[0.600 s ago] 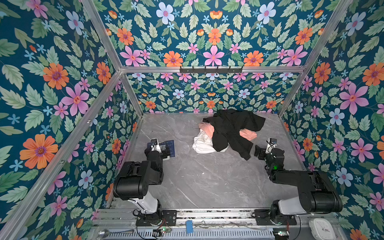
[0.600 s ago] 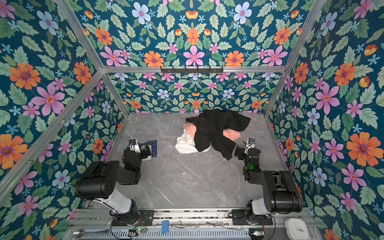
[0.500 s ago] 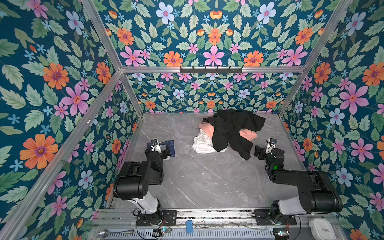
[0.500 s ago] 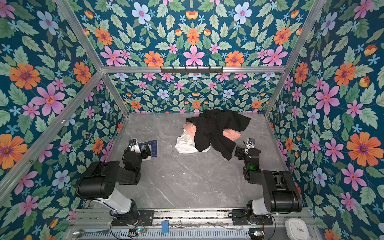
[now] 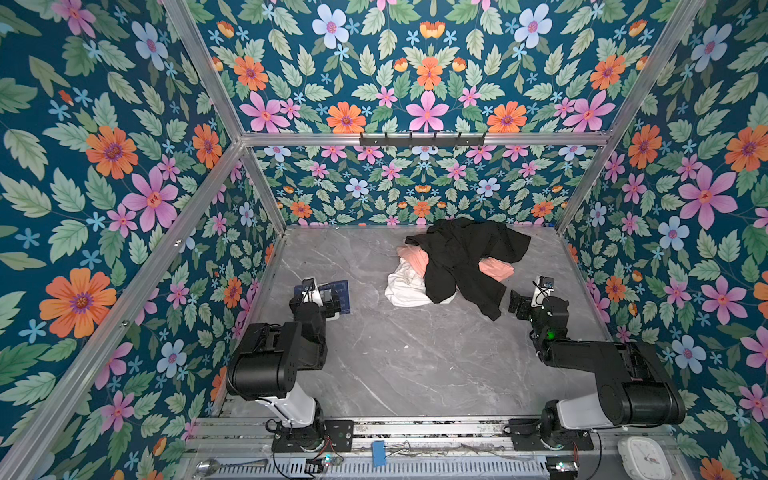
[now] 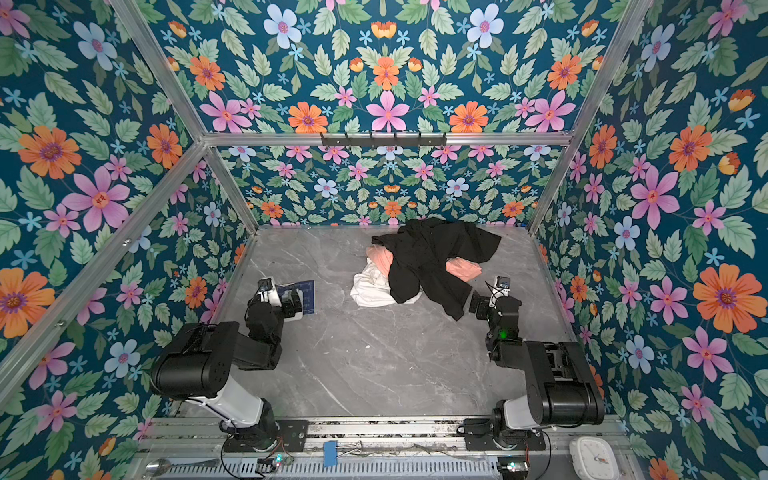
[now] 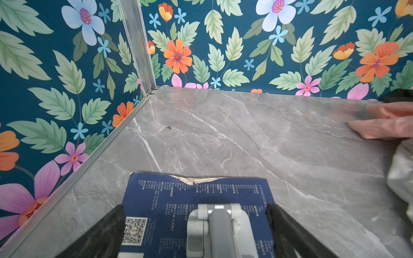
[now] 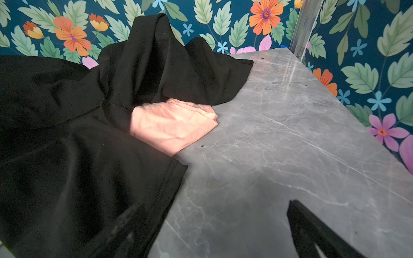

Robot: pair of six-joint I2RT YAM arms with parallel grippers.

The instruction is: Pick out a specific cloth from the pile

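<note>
Nothing grabbed yet, both sets of jaws wide open

Left gripper [image 5: 326, 297] spread above a blue leaflet [image 5: 344, 289], well apart from the pile [image 5: 457, 270]; white cloth [image 5: 405, 291] poking out at its left edge, half buried under the black garment [image 5: 465, 249], so probably the left side's job; right gripper [image 5: 519, 305] spread too, beside the black hem.

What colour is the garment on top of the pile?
Plain black garment, best seen in a top view.

Both top views look down from high in front, sharing the whole marble table [image 5: 395, 365]. Low wrist views face the back wall [image 7: 245, 55], each catching the pile [image 8: 67, 134].
</note>
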